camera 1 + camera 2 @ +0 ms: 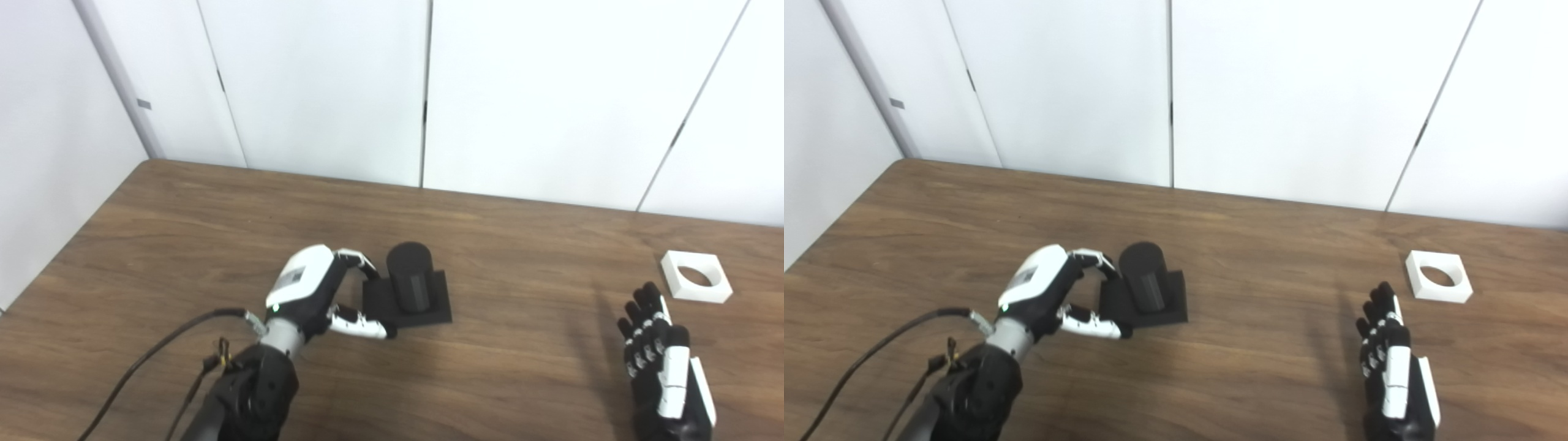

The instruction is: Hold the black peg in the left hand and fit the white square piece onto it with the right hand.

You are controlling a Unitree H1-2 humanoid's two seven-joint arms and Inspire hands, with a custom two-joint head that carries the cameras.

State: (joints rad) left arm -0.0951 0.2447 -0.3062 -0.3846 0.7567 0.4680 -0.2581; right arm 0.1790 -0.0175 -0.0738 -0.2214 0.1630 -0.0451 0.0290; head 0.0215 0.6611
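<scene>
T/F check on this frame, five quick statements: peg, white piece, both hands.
1. The black peg stands upright on its square black base. True.
2. The white square piece is already seated on the peg. False: it lies flat on the table, far off to the right of the peg.
3. The right hand holds the white piece. False: it is open, fingers extended, short of the piece and not touching it.
4. The left hand is at the left edge of the peg's base, fingers curled around that side. True.
5. The white piece has a round hole through it. True.
</scene>
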